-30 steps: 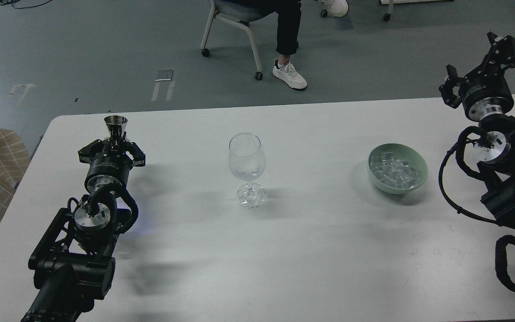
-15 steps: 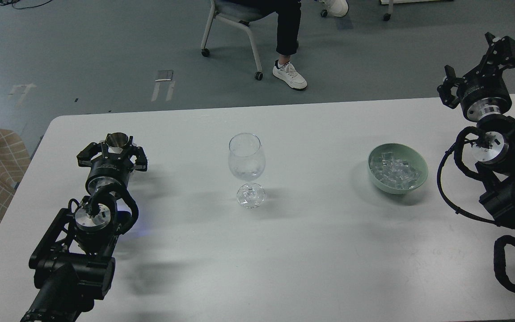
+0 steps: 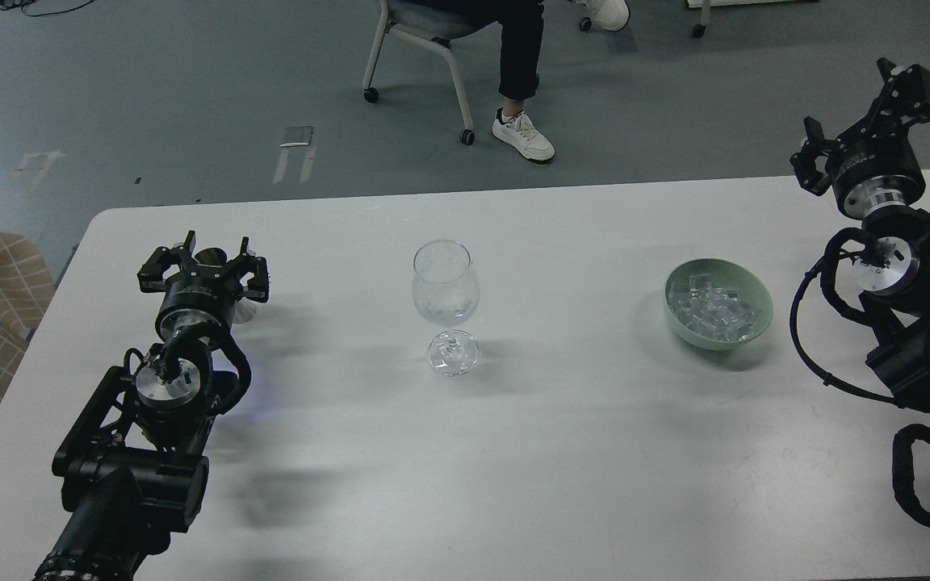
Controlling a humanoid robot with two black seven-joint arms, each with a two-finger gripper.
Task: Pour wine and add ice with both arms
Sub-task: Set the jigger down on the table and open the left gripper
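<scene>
Near the surface's (image 3: 513, 452) left edge, left claw (image 3: 203, 257) spread wide around a metal jigger (image 3: 208, 257). Right claw (image 3: 860, 121) gapes empty past the far-right edge. Wine glass (image 3: 445, 305) stands centre with bare room around; ice (image 3: 711, 311) fills the green bowl (image 3: 758, 323).

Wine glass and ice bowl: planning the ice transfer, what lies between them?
Head view: only bare white table between wine glass and ice bowl.

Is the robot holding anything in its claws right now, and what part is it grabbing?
Nothing is held. The left claw is spread open around the metal cup, which sits on the table. The right claw is open and empty.
</scene>
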